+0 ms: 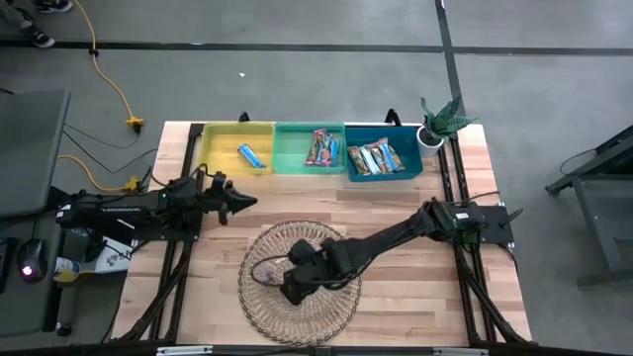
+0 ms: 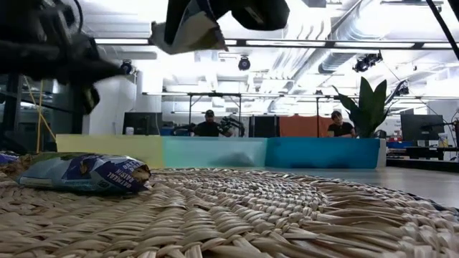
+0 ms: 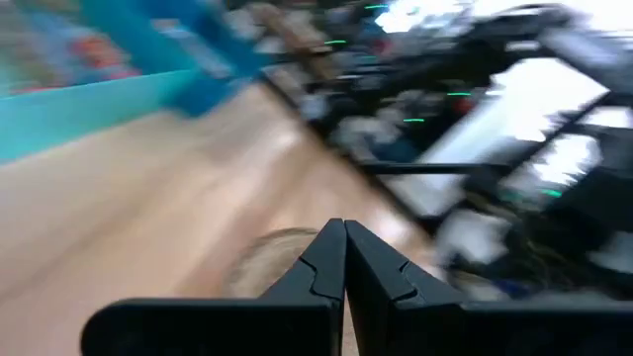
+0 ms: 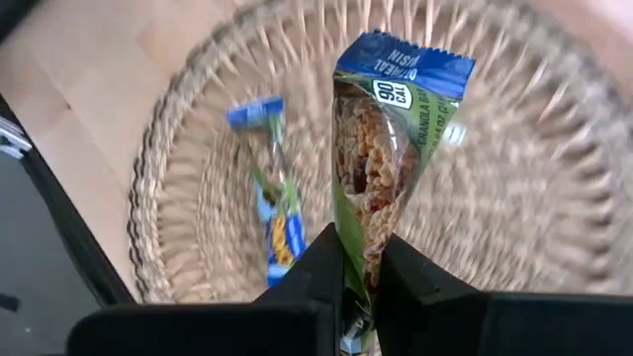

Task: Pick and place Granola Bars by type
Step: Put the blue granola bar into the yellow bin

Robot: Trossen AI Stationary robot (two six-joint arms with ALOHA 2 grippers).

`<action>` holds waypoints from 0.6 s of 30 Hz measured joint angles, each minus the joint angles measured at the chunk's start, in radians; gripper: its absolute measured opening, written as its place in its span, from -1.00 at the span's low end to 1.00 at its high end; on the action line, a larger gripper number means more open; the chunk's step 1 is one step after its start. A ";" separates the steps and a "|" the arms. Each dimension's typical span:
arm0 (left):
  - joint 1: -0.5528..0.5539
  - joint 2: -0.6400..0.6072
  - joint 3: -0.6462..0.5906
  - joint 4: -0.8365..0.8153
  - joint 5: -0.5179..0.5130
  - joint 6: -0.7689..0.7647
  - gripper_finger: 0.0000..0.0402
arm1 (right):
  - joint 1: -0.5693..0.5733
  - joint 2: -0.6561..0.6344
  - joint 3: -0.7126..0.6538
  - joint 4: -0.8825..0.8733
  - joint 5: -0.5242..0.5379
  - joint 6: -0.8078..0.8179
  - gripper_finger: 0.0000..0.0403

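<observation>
My right gripper [image 4: 361,272] is clamped on one granola bar [image 4: 381,148] above the woven basket [image 1: 341,311]; another bar [image 4: 272,213] lies inside. I should lift straight, then carry it slowly to the matching bin. The left gripper [image 3: 344,259] waits closed.

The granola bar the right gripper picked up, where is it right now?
The granola bar hangs pinched in the right gripper above the round woven basket, at the table's near middle, with another bar lying in the basket below.
</observation>
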 joint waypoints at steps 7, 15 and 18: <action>0.000 0.003 0.062 0.161 0.189 0.009 -1.00 | -0.050 -0.052 0.000 0.045 0.053 -0.181 -0.90; 0.000 0.099 0.130 0.168 0.216 0.014 -1.00 | -0.105 -0.090 0.000 0.124 0.095 -0.303 -0.89; 0.000 0.161 0.138 0.194 0.240 0.011 -1.00 | -0.125 -0.107 0.000 0.155 0.115 -0.349 -0.89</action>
